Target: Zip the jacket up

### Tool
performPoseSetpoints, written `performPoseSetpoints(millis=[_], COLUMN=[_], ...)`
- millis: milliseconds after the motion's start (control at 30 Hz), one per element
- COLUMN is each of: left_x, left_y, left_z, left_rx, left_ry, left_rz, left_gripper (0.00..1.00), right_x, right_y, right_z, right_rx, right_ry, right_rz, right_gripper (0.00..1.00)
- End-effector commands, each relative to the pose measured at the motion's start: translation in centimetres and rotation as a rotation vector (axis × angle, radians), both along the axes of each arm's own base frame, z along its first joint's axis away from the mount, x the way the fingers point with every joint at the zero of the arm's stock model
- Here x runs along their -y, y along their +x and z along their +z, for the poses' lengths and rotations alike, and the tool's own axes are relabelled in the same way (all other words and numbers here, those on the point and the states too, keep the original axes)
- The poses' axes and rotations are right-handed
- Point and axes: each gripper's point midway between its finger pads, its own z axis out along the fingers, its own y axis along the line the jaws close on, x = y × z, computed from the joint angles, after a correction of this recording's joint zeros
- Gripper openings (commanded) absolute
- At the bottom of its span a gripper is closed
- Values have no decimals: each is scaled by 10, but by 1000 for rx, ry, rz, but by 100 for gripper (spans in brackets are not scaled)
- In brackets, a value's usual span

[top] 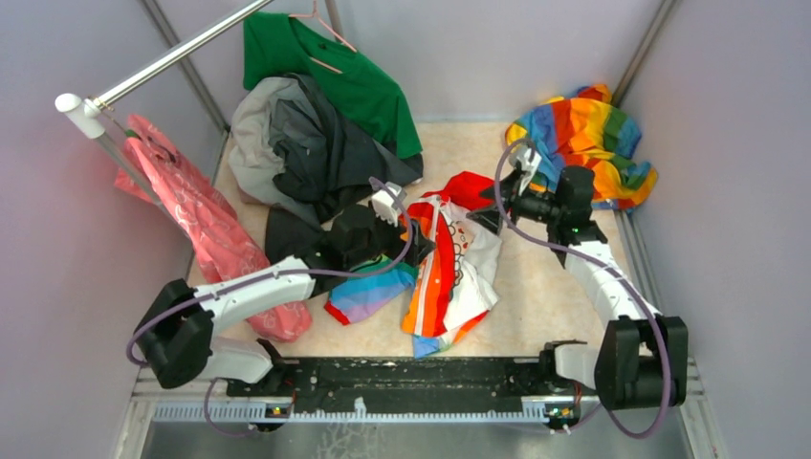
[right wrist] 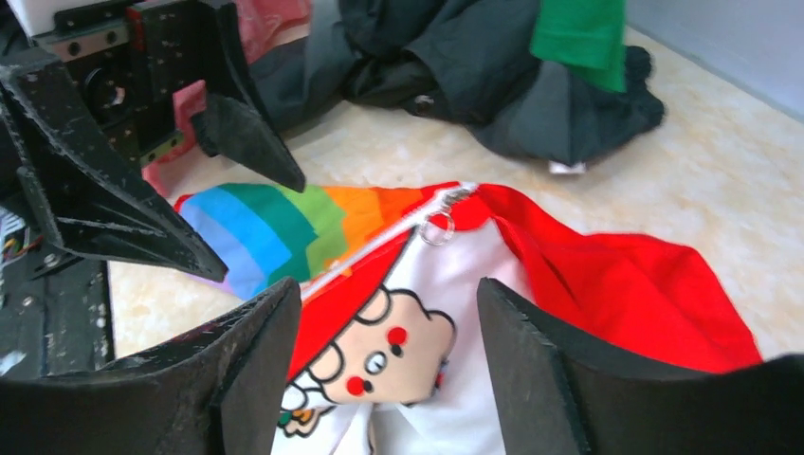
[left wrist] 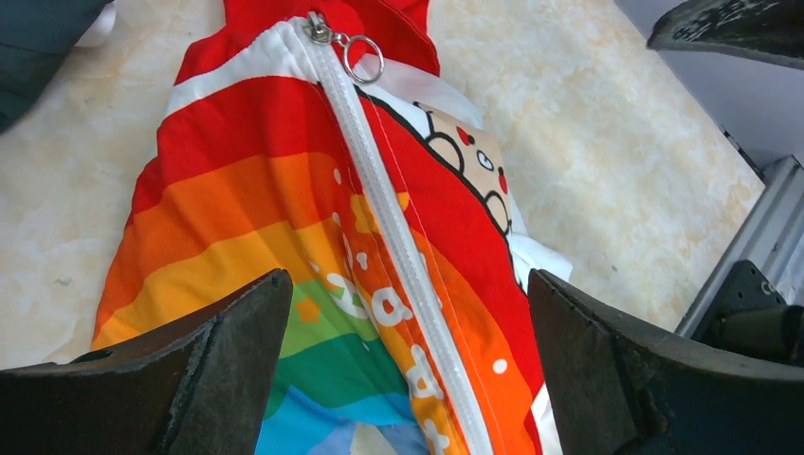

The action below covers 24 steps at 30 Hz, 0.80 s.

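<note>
Trouble maybe ahead. Small white jacket with rainbow stripes and red hood [top: 449,268] lying flat mid-table, between both arms. White zip [left wrist: 379,209] looking closed right up to little silver ring pull [left wrist: 365,59] at neck. Left gripper [left wrist: 408,289] spread wide over zip, holding nothing. Right gripper [right wrist: 389,289] apart too, empty, well above jacket, right of ring. Could catch soft cloth when lifting and drag jacket, or hook ring and tug zip open. Pale stone-look tabletop [top: 545,287], smooth, so easy sliding. Plain grey walls [top: 727,191] close round. Dark grey clothes heap [top: 306,143], green shirt [top: 354,76], rainbow cloth [top: 583,134], pink bag [top: 201,220] nearby.
</note>
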Motion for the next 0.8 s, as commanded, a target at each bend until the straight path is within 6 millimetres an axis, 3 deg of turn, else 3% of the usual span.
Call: performPoseSetpoints(millis=[0,100,167,333,433,633,767], left_x=[-2,-7,-8,-14,-20,-28,-35], left_y=[13,19,19,12,4,-14,-26], left_z=[4,21,41,100,132,184,203], left_rx=[-22,-2,29,133,161,212,233], left_ry=[31,12,-13,-109,-147,-210,-227], left_rz=[72,112,113,85,78,33,2], left_gripper=[99,99,99,99,99,99,99], right_x=[33,66,77,86,102,128,123], right_y=[17,29,30,23,24,18,7], right_z=[40,56,69,111,136,193,210], right_rx=[44,10,0,-9,24,-43,-40], right_ry=[112,192,213,72,7,139,164], right_rz=[-170,-336,-400,-424,-528,-787,-772], right_gripper=[74,84,98,98,98,98,98])
